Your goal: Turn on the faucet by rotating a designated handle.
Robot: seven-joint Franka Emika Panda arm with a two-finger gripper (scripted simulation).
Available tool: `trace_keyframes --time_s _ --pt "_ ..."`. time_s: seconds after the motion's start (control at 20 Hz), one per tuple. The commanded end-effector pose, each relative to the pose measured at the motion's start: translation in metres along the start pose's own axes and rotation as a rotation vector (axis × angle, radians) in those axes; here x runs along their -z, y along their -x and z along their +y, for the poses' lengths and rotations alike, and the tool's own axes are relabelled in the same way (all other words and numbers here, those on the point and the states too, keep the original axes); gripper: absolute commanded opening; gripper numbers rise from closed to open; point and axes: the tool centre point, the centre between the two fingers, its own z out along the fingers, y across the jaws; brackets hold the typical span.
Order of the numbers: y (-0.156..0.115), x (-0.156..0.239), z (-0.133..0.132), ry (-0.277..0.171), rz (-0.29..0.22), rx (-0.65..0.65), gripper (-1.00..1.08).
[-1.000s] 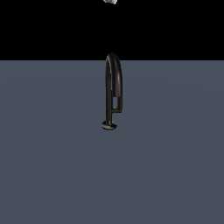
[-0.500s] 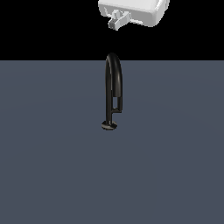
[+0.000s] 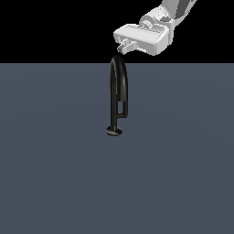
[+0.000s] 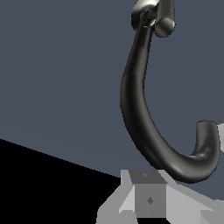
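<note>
The glossy black faucet (image 3: 113, 91) stands upright on its small disc base (image 3: 114, 131) in the exterior view, its arched spout peaking just under my gripper (image 3: 124, 46). The handle (image 3: 125, 109), a thin black lever, hangs beside the stem below the arch. My white hand hovers above and toward the exterior view's right of the arch, apart from it. Its fingers overlap from this side, so their spacing does not show. In the wrist view the spout (image 4: 144, 131) curves close past a grey fingertip (image 4: 148, 199), and the handle (image 4: 164, 22) shows as a short stub near the base.
The faucet stands alone on a flat slate-grey surface (image 3: 55, 173). A black background lies behind the surface's far edge. My arm (image 3: 176, 11) comes in from the upper part of the exterior view's right.
My hand has descended from the top edge of the exterior view and now hangs lower, just above the spout's arch. The faucet and its handle have not moved.
</note>
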Motion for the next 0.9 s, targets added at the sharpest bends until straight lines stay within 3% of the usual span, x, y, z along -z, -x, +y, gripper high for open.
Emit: trace_keyframes --time_s 0.0,0.85 --pt "-0.018 -0.001 -0.002 -0.039 -0.046 -0.039 -1.00" --pt "-0.147 -0.037 0.002 -0.322 -0.374 -0.328 -1.00"
